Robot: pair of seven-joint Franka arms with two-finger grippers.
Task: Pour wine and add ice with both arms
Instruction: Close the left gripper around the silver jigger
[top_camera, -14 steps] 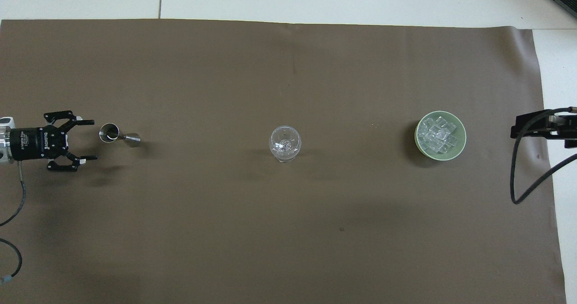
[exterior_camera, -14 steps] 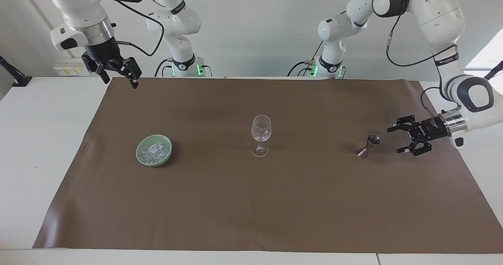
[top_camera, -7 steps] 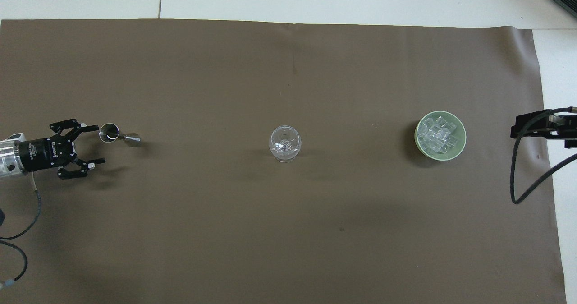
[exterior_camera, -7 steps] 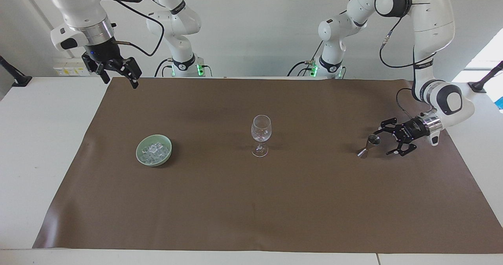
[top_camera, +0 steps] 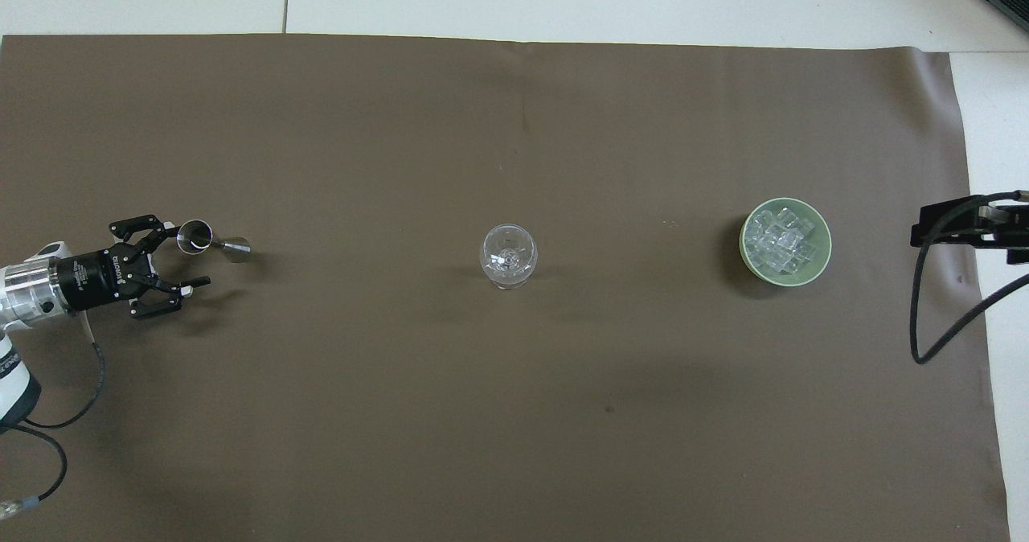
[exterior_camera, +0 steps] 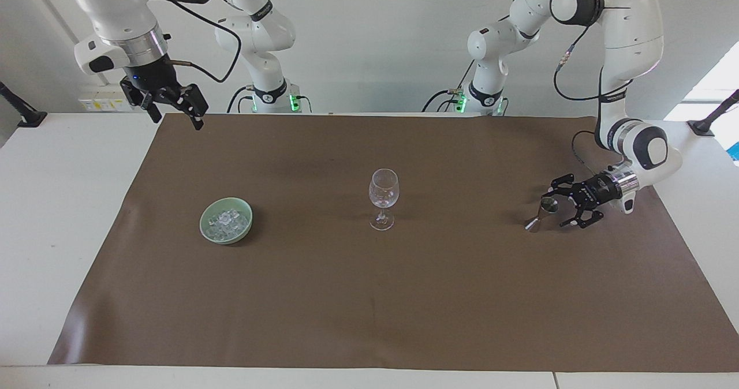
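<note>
Closing in over the past second, my left gripper [exterior_camera: 555, 208] now brackets the jigger [exterior_camera: 542, 212] at the left arm's end of the cloth [exterior_camera: 369, 296] — fingers apart, nothing gripped. My right gripper [exterior_camera: 173, 107] waits open, raised over the middle of the cloth's side edge — ice [exterior_camera: 227, 221] sits in the bowl [exterior_camera: 209, 234], glass [exterior_camera: 383, 197] mid-table.

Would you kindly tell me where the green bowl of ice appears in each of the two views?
Facing view: green bowl lies toward the picture's left, at mid-height.
Overhead view: green bowl lies toward the picture's right, at mid-height.
Shared landmark: the wine glass, mid-mat in both views, beside the bowl.
</note>
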